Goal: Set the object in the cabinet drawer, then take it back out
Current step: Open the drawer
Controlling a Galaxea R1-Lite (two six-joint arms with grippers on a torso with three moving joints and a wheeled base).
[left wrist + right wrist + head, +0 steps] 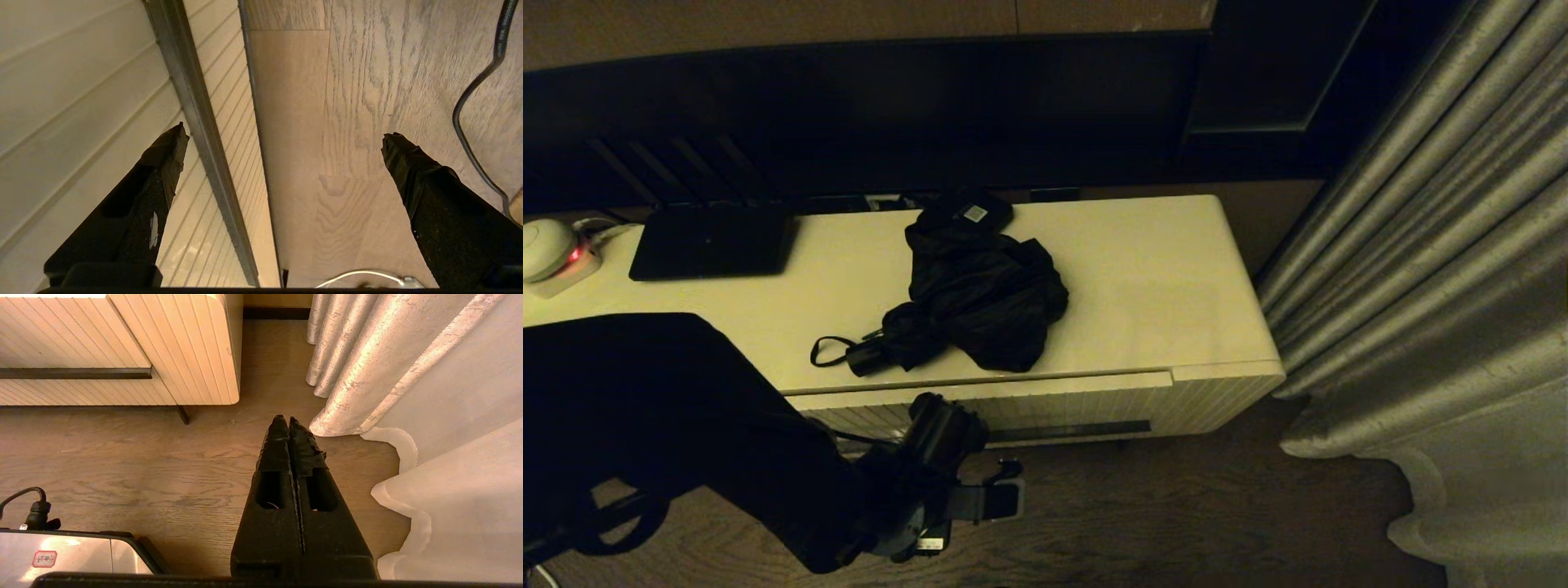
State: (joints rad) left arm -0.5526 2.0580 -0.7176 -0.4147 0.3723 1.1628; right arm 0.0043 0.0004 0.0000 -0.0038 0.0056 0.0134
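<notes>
**Left pincer low at the drawer front, umbrella lying above it on the cabinet top**

The black compact umbrella with loose rumpled fabric (980, 298) lies on the flat cream-white top of the low cabinet (1160, 286), near its front edge; it is not yet in the wide cream-white drawer with the vertically ribbed front (1062, 408), which looks shut, its dark strip (1070, 430) running along the lower edge.

The left gripper (1005, 490) hangs low in front of that ribbed face, above the wooden floor (1176, 506), its black fingers (159, 163) spread wide and empty; in the left wrist view one finger stands before the ribbing beside the strip (204, 134), the other over the floor boards. The umbrella therefore lies up and beyond this pincer, over the drawer's top edge, and the left arm is plainly the nearer one.

The umbrella's long axis runs slantwise across the top; the short black handle (866, 358) and thin wrist loop (827, 351) point toward the front edge and the robot's left, while the fabric end reaches back to a small black box with a white label (972, 212).

The right gripper (289, 424) is parked over the floor near the silvery curtain (367, 375), fingers pressed together; judging by this, opening the drawer comes first.
</notes>
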